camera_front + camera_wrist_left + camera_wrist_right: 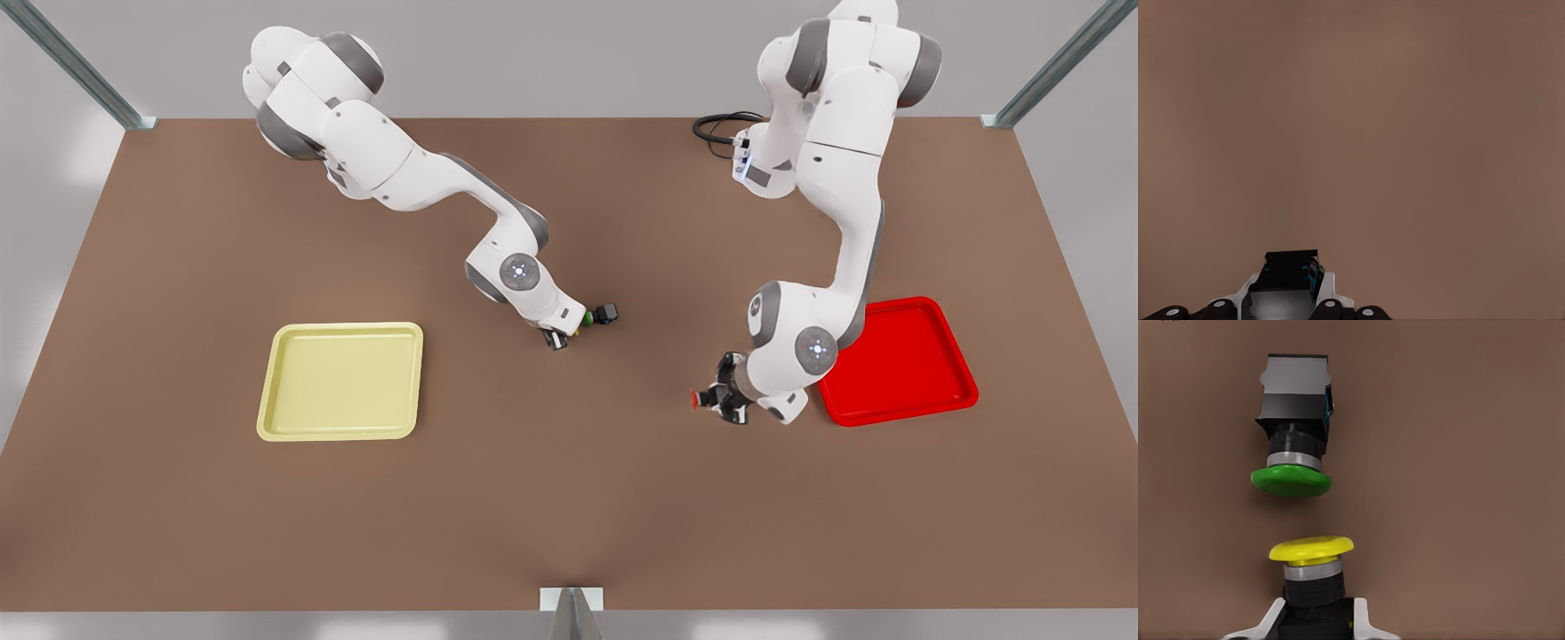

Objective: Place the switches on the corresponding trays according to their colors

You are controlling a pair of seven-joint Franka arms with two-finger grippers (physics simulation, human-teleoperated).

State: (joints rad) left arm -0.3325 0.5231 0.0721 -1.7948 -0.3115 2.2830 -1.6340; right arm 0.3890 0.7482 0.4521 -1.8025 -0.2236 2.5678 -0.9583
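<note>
The glossy pale yellow tray [340, 380] lies well apart from the right end effector [560, 336], clamped on the round-capped yellow switch [1311, 570] near a green-capped switch [1293, 457], while the left end effector [722, 397] grips the blocky red switch [702, 400] near the red tray [907, 364].

Probably simulated lab: bare brown table [569, 516]

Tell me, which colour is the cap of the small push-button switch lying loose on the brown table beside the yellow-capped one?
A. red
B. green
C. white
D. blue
B: the right wrist view shows a green-capped dark-bodied switch lying on the brown table, cap toward the yellow-capped switch in the right gripper. The left gripper holds a red-capped switch beside the bright red square tray.
</note>
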